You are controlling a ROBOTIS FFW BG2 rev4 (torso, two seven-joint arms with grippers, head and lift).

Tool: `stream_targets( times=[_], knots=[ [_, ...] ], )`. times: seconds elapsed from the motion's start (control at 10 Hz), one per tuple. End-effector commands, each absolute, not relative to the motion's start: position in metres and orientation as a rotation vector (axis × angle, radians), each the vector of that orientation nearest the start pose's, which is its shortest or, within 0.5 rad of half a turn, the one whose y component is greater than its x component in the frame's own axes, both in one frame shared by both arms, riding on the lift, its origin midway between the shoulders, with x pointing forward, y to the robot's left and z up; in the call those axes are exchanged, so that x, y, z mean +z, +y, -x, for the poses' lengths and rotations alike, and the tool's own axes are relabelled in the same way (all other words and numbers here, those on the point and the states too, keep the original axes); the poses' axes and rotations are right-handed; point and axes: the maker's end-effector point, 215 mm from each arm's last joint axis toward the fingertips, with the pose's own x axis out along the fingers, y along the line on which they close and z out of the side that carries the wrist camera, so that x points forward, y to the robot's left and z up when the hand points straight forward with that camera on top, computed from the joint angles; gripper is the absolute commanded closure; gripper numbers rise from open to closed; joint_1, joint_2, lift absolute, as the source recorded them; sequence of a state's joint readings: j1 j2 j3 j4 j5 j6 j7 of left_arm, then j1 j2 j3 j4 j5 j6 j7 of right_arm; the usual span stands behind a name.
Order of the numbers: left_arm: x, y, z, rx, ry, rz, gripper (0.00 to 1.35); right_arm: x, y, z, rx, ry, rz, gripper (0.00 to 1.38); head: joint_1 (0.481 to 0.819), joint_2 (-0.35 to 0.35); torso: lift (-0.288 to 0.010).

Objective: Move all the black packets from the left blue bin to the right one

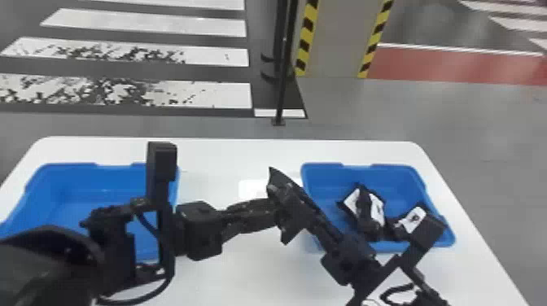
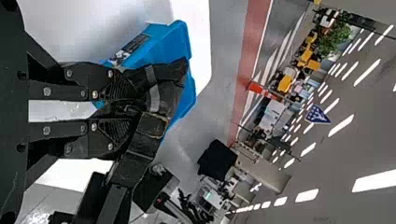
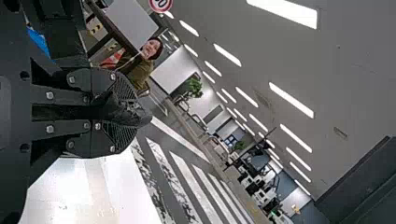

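Two black robot arms are being brought together in the head view, above the white table (image 1: 252, 276) between the bins. One flat, pointed black packet (image 1: 281, 178) is being pinched there by both grippers. The left arm is being held out sideways from the lower left corner, its wrist nearly level across the left blue plastic bin (image 1: 81, 171), with the left gripper (image 1: 272, 209) being pointed toward the robot's right. The right arm is being extended from the bottom edge, slanted up and inward past the near left corner of the right blue plastic bin (image 1: 441, 238), and the right gripper (image 1: 300, 215) is being angled toward the left one. In the left wrist view, the two flat black fingers are being kept nearly together on the dark packet; in the right wrist view, dark folded material is being squeezed between the fingers. In the right bin, two more black packets with white faces (image 1: 378, 211) (image 1: 412, 219) are lying tilted, one beside the other, partly hidden by the right arm.
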State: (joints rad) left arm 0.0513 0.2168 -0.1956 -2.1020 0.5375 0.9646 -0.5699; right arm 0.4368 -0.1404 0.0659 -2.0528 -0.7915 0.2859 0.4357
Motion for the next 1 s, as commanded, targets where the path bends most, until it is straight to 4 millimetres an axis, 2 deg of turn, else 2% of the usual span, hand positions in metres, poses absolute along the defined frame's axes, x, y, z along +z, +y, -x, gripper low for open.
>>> stream_targets(
  times=[0.0, 0.1, 0.2, 0.3, 0.5, 0.7, 0.8, 0.9],
  knots=[
    [-0.333, -0.012, -0.405, -1.044, 0.547, 0.351, 0.36, -0.314, -0.095, -0.423, 0.626, 0.126, -0.73, 1.28, 0.695, -0.137, -0.14],
    [-0.342, -0.006, -0.401, -1.029, 0.564, 0.366, 0.07, -0.318, -0.106, -0.43, 0.604, 0.124, -0.719, 1.28, 0.695, -0.142, -0.14],
    [-0.341, 0.0, -0.399, -1.015, 0.55, 0.383, 0.11, -0.326, -0.124, -0.44, 0.571, 0.125, -0.695, 1.28, 0.695, -0.146, -0.14],
    [-0.338, 0.007, -0.399, -0.998, 0.529, 0.383, 0.16, -0.336, -0.155, -0.456, 0.514, 0.122, -0.626, 1.28, 0.695, -0.155, -0.14],
    [-0.326, 0.023, -0.402, -0.963, 0.467, 0.393, 0.17, -0.358, -0.233, -0.491, 0.376, 0.119, -0.467, 1.28, 0.695, -0.208, -0.14],
    [-0.326, 0.041, -0.399, -0.917, 0.452, 0.418, 0.17, -0.372, -0.288, -0.51, 0.281, 0.138, -0.358, 1.27, 0.695, -0.257, -0.14],
    [-0.323, 0.05, -0.399, -0.893, 0.434, 0.428, 0.17, -0.372, -0.315, -0.514, 0.233, 0.133, -0.309, 1.22, 0.695, -0.283, -0.14],
    [-0.325, 0.061, -0.396, -0.865, 0.431, 0.437, 0.17, -0.376, -0.325, -0.514, 0.212, 0.137, -0.311, 1.08, 0.695, -0.304, -0.14]
  ],
)
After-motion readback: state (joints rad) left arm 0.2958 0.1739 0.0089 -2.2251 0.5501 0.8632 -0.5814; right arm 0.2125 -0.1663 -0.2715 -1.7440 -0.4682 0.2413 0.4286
